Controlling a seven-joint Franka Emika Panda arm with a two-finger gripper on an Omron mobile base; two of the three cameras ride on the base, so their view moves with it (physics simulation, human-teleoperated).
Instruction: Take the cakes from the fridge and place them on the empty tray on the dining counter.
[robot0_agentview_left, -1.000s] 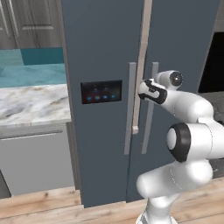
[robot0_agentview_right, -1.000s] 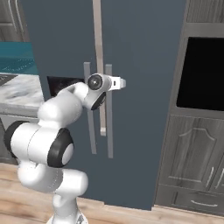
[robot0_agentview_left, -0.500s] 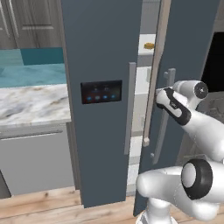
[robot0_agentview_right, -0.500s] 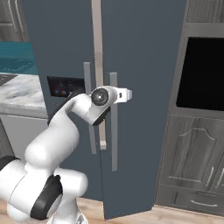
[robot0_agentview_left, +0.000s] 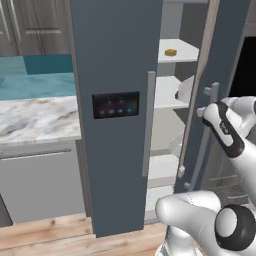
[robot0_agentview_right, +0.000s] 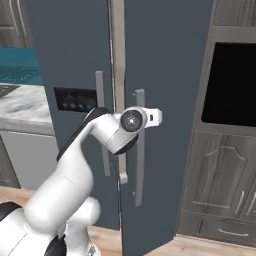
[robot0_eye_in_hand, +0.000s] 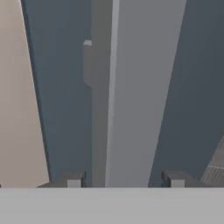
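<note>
Fridge (robot0_agentview_left: 110, 150) right door stood ajar; one yellow-orange cake (robot0_agentview_left: 171, 51) sat on an upper shelf (robot0_agentview_left: 182, 50). Claw (robot0_eye_in_hand: 122, 181) spread wide, straddling the grey handle (robot0_eye_in_hand: 135, 96), fingers apart from it. Control panel (robot0_agentview_left: 115, 104) showed blue lights, no readable text.

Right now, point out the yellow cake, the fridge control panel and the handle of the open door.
yellow cake (robot0_agentview_left: 171, 51), left base view, its top
fridge control panel (robot0_agentview_left: 116, 104), left base view, middle of the black panel
open door handle (robot0_eye_in_hand: 131, 96), hand view, mid bar
</note>
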